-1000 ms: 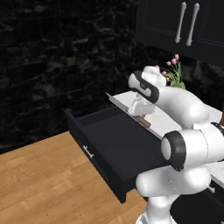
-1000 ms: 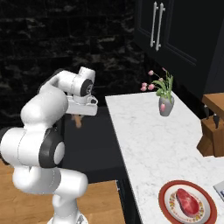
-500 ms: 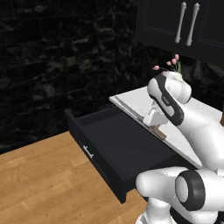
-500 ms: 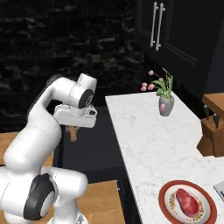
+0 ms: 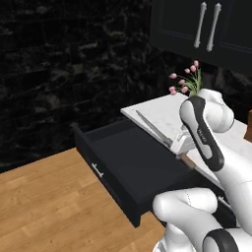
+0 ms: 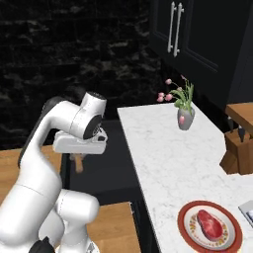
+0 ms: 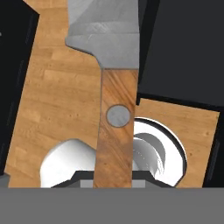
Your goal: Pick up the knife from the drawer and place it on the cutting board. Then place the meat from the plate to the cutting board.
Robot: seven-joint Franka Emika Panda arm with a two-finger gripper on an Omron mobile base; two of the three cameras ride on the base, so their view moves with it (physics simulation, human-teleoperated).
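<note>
My gripper [image 5: 181, 147] is shut on the knife [image 5: 156, 131] and holds it in the air over the wooden floor beside the open black drawer [image 5: 110, 184]. The silver blade points to the far left and the wooden handle [image 5: 187, 161] sticks out toward the base. In the hand view the brown handle [image 7: 116, 131] runs up between the jaws of the gripper [image 7: 114, 177] to the grey blade [image 7: 105, 30]. In the right base view the gripper [image 6: 79, 148] hangs left of the counter, the handle's end [image 6: 77, 162] below it. The meat [image 6: 210, 223] lies on the red-rimmed plate [image 6: 188, 230]. The cutting board is out of view.
A white marble counter [image 6: 163, 158] carries a grey vase of pink flowers [image 6: 184, 117] at the back and a wooden knife block [image 6: 239, 143] at the right. Black wall cabinets [image 6: 190, 34] hang above. Wooden floor [image 5: 44, 206] lies left of the drawer.
The arm has swung round and drawn the hand, still shut on the knife, back toward the base, off the drawer and over the floor beside it. Plate and meat are unmoved.
</note>
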